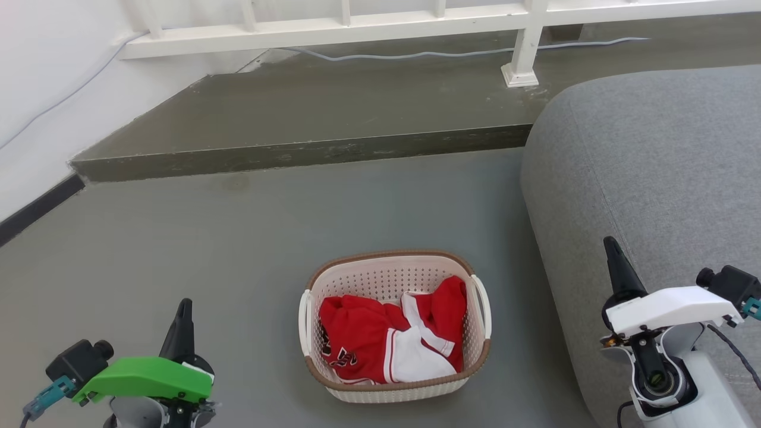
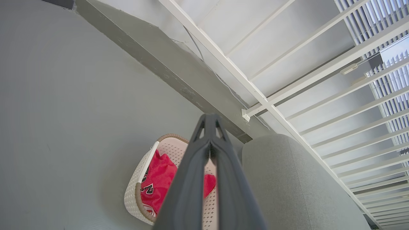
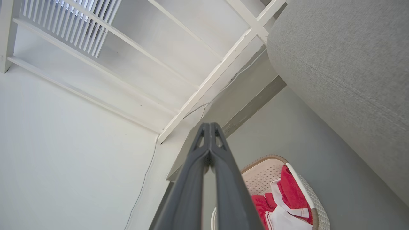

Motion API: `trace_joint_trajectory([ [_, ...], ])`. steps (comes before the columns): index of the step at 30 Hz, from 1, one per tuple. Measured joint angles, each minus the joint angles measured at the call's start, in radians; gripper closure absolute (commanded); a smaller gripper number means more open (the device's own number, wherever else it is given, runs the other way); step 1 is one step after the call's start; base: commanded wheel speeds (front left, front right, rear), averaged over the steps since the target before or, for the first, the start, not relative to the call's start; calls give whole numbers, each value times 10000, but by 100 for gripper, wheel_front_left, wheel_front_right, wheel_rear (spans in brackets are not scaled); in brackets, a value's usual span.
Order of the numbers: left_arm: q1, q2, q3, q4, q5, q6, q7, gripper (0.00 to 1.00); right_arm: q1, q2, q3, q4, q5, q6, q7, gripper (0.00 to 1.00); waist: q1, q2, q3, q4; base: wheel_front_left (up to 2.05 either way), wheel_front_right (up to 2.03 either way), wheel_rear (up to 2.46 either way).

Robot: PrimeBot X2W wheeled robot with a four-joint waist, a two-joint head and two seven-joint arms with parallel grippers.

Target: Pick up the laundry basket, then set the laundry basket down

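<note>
the left gripper (image 1: 185, 306) and right gripper (image 1: 612, 245) hang low at either side, jaws clenched on nothing. the laundry basket (image 1: 386, 276) sits on the floor (image 1: 238, 238) between them, its red jersey's (image 1: 357, 333) lettering unreadable.

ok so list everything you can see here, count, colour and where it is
laundry basket: one, cream-white with brown rim, on the floor, centre
clothing: one bundle, red and white, inside the basket
sofa: one, grey, right of the basket
raised step: one, grey-green, behind the basket
railing: one, white, on the step at the top
cable: one, pale grey, along the step below the railing
wall: one, white, far left
floor: grey, under the basket
left gripper: one, dark fingers, green cover, lower left, shut, empty
right gripper: one, dark fingers, white cover, lower right by the sofa, shut, empty
</note>
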Motion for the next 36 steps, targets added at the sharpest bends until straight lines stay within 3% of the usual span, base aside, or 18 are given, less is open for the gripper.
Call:
trace_joint_trajectory([
  [36, -52, 0, 836, 75, -3659, -349, 1051, 100, 0, 314, -1377, -4, 3655, 483, 1049, 100, 0, 0, -96, 166, 0, 0, 0],
])
